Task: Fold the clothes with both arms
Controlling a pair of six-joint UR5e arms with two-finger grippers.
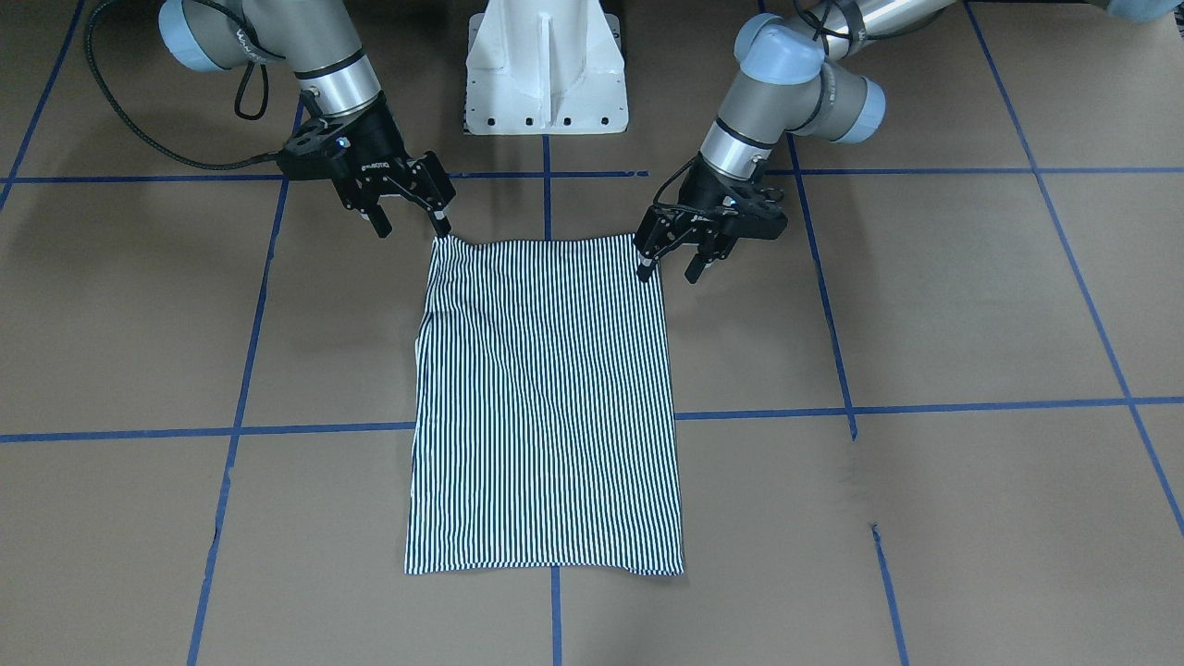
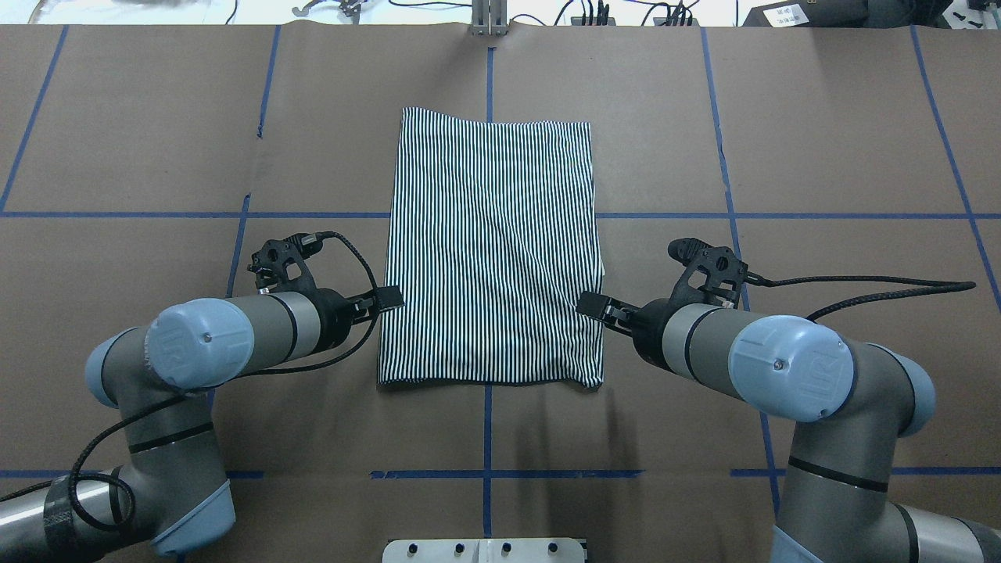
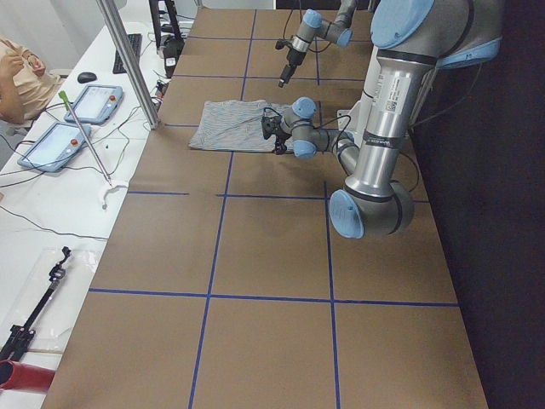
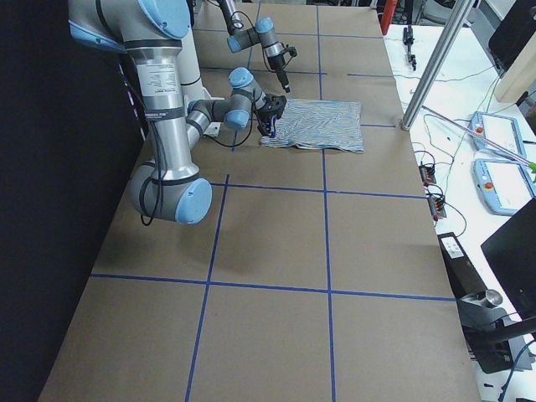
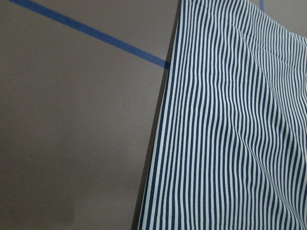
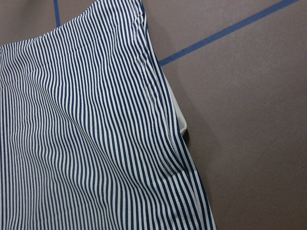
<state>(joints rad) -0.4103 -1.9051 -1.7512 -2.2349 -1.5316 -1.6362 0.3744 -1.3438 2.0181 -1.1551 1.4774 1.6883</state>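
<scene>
The striped polo shirt point(image 1: 546, 398) lies folded into a flat rectangle on the brown table, plain striped side up; its collar, placket and patch are hidden. It also shows in the overhead view point(image 2: 493, 250). My left gripper point(image 1: 671, 268) is open at the shirt's robot-side corner, one finger above the edge. My right gripper point(image 1: 412, 227) is open at the other robot-side corner, one fingertip well above the cloth. Overhead, the left gripper point(image 2: 389, 299) and right gripper point(image 2: 592, 305) flank the shirt. Both wrist views show only the shirt point(image 5: 230, 134) point(image 6: 86, 134) and the table.
The white pedestal base point(image 1: 546, 65) stands behind the shirt, between the arms. Blue tape lines point(image 1: 314, 430) grid the brown table. A metal post point(image 3: 128, 64), tablets point(image 3: 53, 145) and a seated operator point(image 3: 17, 77) are on the far side of the table.
</scene>
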